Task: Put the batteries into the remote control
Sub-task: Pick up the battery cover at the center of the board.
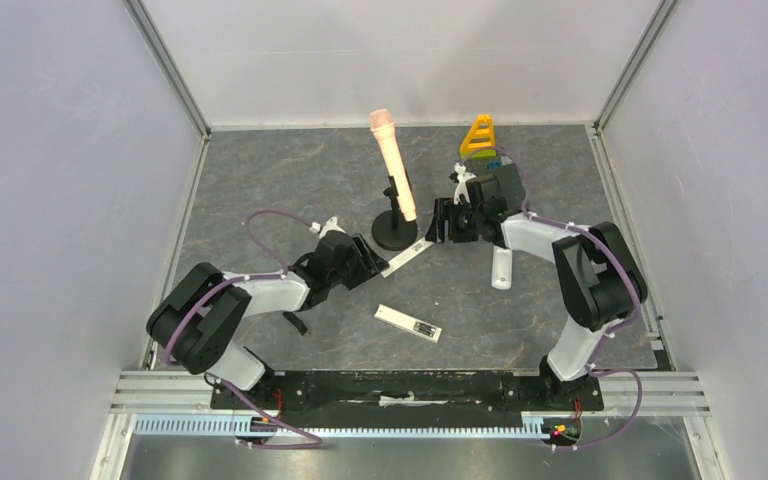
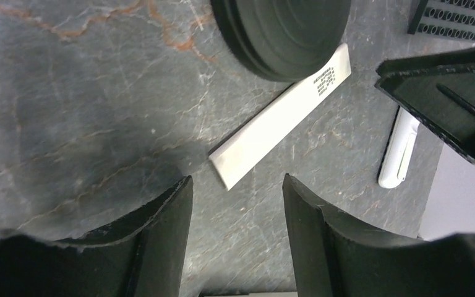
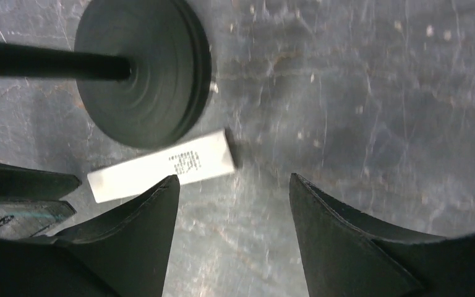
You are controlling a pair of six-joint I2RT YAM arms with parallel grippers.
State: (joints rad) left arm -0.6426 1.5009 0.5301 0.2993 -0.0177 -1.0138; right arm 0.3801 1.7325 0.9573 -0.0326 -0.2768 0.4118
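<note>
No batteries could be made out in any view. As tiny smooth cylinders they would likely be light, hard and prone to roll, best pinched across the middle. The remote (image 1: 408,323) lay flat on the counter (image 1: 260,190), near the arms' bases, with a dark recess at one end, probably its open bay. It looked light, stiff and slick, best taken across its long edges. A white slab (image 2: 278,117) with a printed label lay further back, one end at the stand base (image 2: 281,34). The left gripper (image 2: 238,185) and right gripper (image 3: 232,182) hovered at opposite ends of the slab, both spread and empty.
</note>
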